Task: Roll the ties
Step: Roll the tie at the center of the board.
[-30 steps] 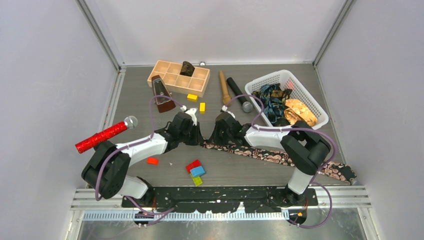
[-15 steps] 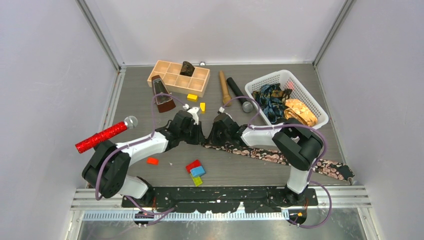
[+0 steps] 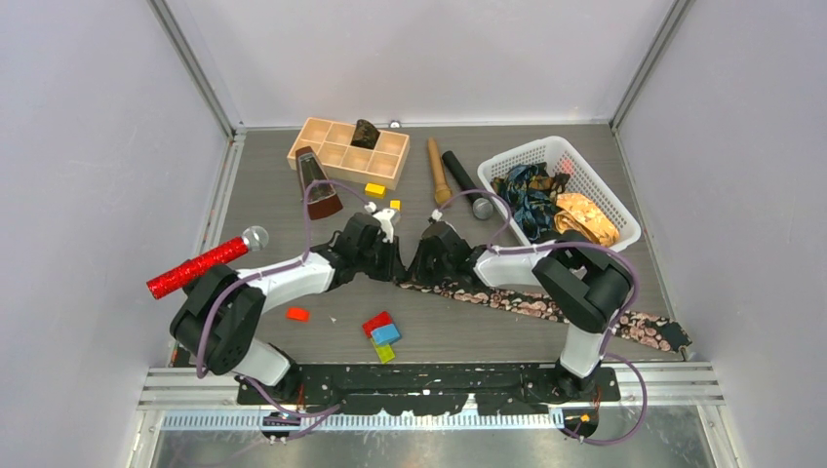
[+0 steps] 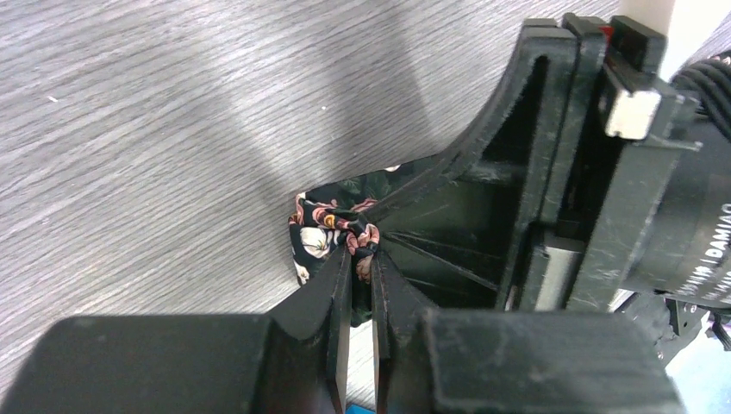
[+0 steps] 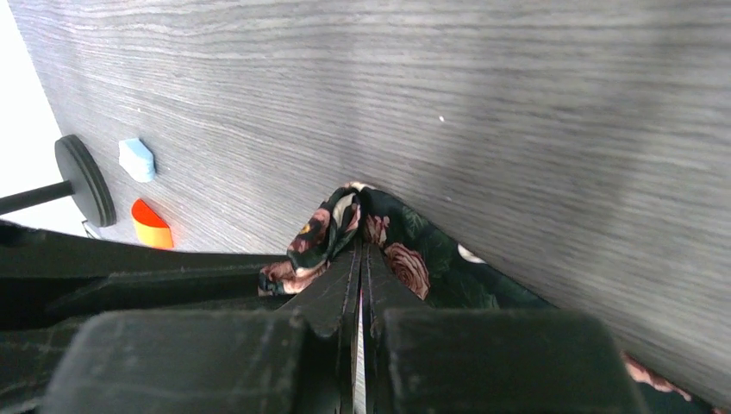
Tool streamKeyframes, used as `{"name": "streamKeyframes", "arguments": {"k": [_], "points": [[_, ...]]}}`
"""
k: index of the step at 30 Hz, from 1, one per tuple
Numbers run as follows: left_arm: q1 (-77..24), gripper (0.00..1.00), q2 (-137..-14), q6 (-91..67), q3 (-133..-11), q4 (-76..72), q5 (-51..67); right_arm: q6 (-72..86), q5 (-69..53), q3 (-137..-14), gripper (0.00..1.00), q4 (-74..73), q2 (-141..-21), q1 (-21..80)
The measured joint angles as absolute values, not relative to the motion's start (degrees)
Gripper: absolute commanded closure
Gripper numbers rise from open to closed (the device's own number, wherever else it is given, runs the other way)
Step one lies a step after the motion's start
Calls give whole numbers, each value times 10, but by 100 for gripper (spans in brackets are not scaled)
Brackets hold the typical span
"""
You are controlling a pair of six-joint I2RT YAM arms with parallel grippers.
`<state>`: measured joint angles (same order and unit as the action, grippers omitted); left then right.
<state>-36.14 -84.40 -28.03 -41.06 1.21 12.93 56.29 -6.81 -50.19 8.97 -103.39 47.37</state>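
Observation:
A black tie with pink-beige flowers (image 3: 546,304) lies stretched across the table from its middle to the front right corner. Its left end is bunched between my two grippers, which meet tip to tip. My left gripper (image 3: 394,270) is shut on that end; the fabric (image 4: 332,235) shows at its fingertips. My right gripper (image 3: 412,273) is shut on the same end (image 5: 345,228) from the other side. A blue-teal tie (image 3: 530,195) and a golden-orange tie (image 3: 586,216) lie in the white basket (image 3: 597,174). A dark brown rolled tie (image 3: 365,133) sits in the wooden tray.
A wooden compartment tray (image 3: 347,152) stands at the back. A metronome (image 3: 314,181), a wooden handle (image 3: 436,171) and a black microphone (image 3: 466,182) lie nearby. A red glittery microphone (image 3: 200,263) lies at left. Small coloured blocks (image 3: 382,334) lie near the front.
The left gripper has shifted slightly to the right with the tie's end. The tie's far end has slid a little toward the left.

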Motion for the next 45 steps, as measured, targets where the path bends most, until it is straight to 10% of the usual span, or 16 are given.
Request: {"name": "streamKeyframes", "arguments": {"k": [13, 27, 45], "points": [[-369, 95, -871, -281, -417, 3, 142, 554, -43, -451, 92, 38, -901, 474], [-379, 56, -886, -285, -431, 1, 147, 541, -15, -435, 92, 9, -880, 474], [-380, 85, -887, -308, -431, -5, 148, 538, 8, -432, 93, 0, -866, 471]]}}
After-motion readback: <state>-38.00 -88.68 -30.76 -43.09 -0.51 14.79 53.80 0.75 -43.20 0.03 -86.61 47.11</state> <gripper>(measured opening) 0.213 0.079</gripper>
